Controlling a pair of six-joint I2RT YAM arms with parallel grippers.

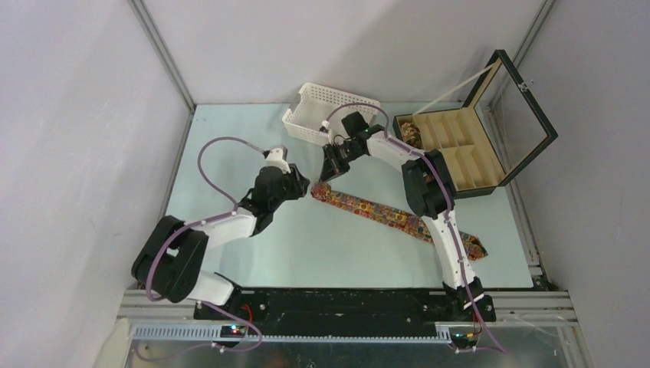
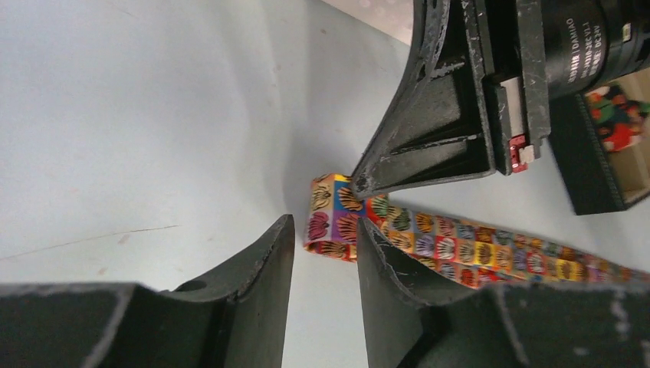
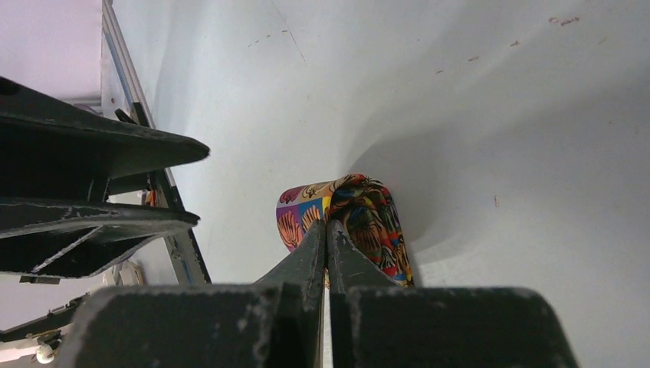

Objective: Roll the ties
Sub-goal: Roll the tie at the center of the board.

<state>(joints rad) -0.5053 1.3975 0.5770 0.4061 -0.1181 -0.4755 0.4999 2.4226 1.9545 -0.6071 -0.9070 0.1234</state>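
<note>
The tie (image 1: 383, 213) I'm working lies flat on the table (image 1: 253, 153), running diagonally from its folded-over end at the centre to the near right edge. My right gripper (image 3: 328, 224) has its jaws pressed fully together, tips resting on that folded end. My left gripper (image 2: 323, 222) sits just left of the fold, jaws parted, holding nothing. Farther right, a second tie (image 1: 411, 135) sits bundled in the black box (image 1: 475, 189). The white basket (image 1: 306, 132) stands at the far edge.

Basket (image 1: 322, 107) and box (image 1: 460, 153) line the far edge; bare table (image 1: 337, 249) nearside of the tie (image 1: 383, 211).
</note>
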